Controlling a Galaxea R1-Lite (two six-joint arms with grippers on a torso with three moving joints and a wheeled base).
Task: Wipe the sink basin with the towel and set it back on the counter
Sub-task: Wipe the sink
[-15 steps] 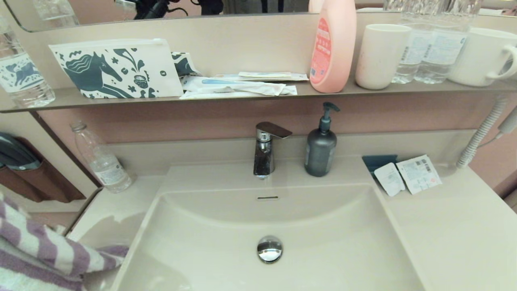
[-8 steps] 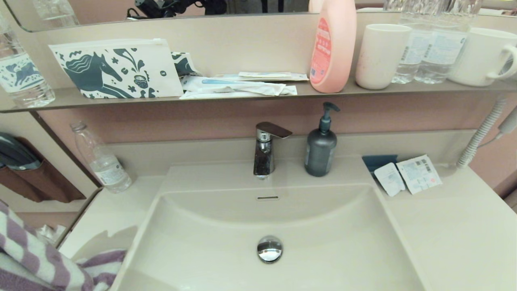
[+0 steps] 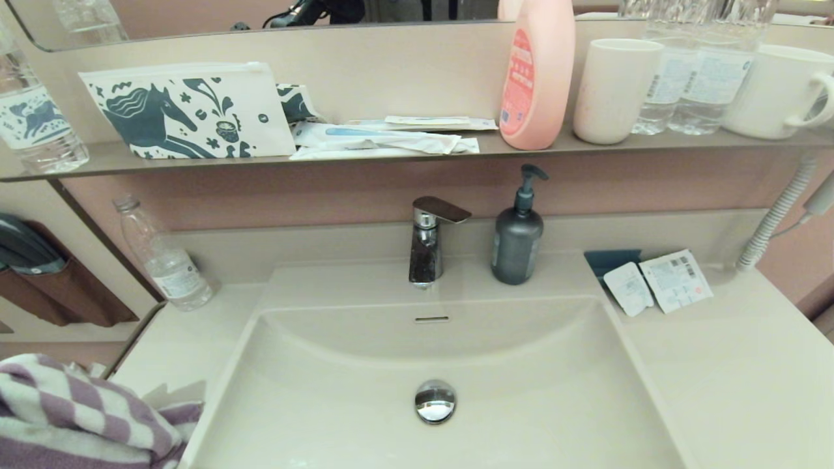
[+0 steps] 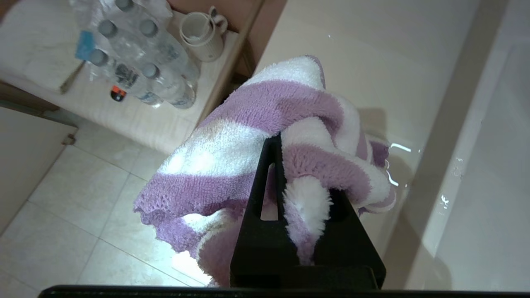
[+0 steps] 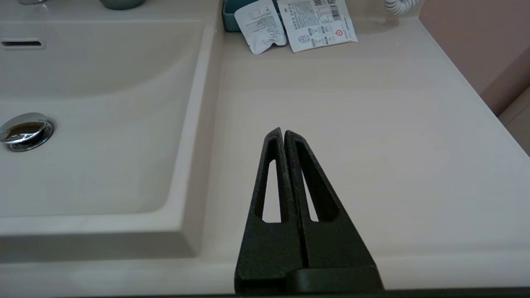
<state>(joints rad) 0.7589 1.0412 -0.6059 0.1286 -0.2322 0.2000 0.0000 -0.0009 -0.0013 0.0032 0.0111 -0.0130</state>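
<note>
- Towel with purple and white stripes hangs bunched in the left claw, pinched tight, above the counter edge beside the sink.
- Right claw is pressed together, holding nothing, above the counter.

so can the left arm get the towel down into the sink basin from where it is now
Probably yes. The left gripper is shut on the towel, held over the counter at the left edge of the sink basin. Nothing lies in the basin except its drain plug.

Free room and obstacles around the sink.
We find the basin open; faucet, soap pump, bottle and sachets crowd the counter rear.
</note>
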